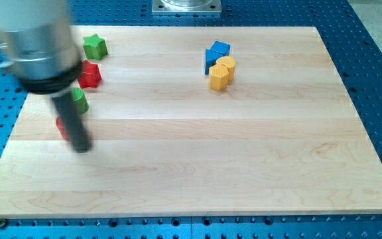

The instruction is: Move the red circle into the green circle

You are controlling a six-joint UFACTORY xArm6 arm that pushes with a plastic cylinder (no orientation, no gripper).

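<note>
The red circle (61, 125) lies near the board's left edge, mostly hidden behind my rod. The green circle (79, 99) sits just above it, partly hidden by the rod too. My tip (81, 148) is moving fast just over the board, just to the lower right of the red circle, touching or nearly touching it. The rod and its grey mount are blurred and fill the view's upper left.
A green star (95, 46) and a red star (89, 74) lie at the upper left. Two blue blocks (217, 52) with two yellow blocks (221, 73) against them sit at the upper middle. The wooden board (244, 153) lies on a blue perforated table.
</note>
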